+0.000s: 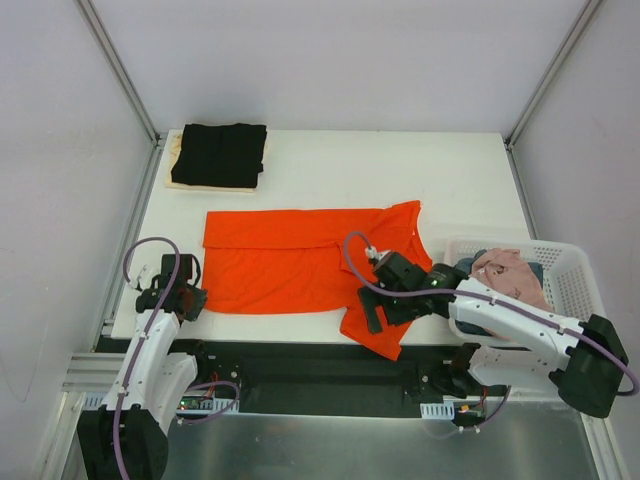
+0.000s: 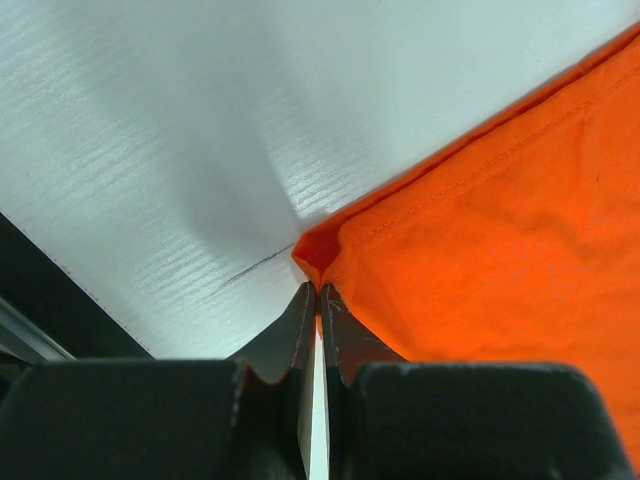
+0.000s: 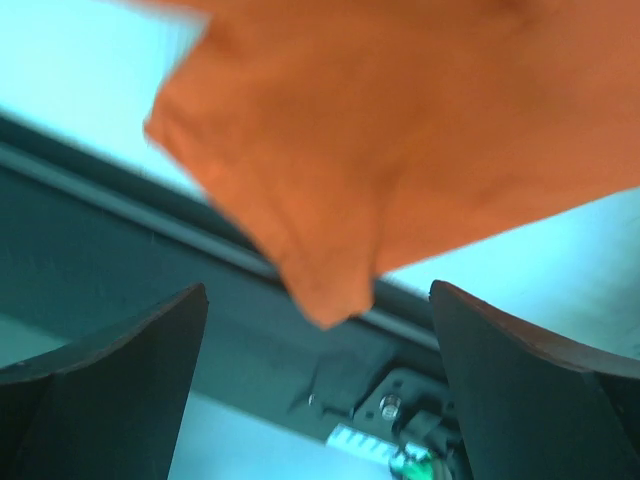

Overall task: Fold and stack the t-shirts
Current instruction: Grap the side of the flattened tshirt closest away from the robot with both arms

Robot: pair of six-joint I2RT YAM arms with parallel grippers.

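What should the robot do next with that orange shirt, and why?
Probably close the right fingers on the sleeve of the orange t-shirt. They stand open around it where it droops over the table edge, and the left fingers are shut at the opposite corner.

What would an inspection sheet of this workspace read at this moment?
Surface: white table, with a faint dark mark near the left hand.
Job's things: orange t-shirt laid out, sleeve over the near edge; black t-shirt folded on a cream one, far left.
Clutter: white basket at right holding pink cloth and dark blue cloth.
Hands: left hand shut on the orange t-shirt's corner; right hand open by the sleeve.
Cables: a purple cable loops along each arm.
Surroundings: white walls, metal frame.
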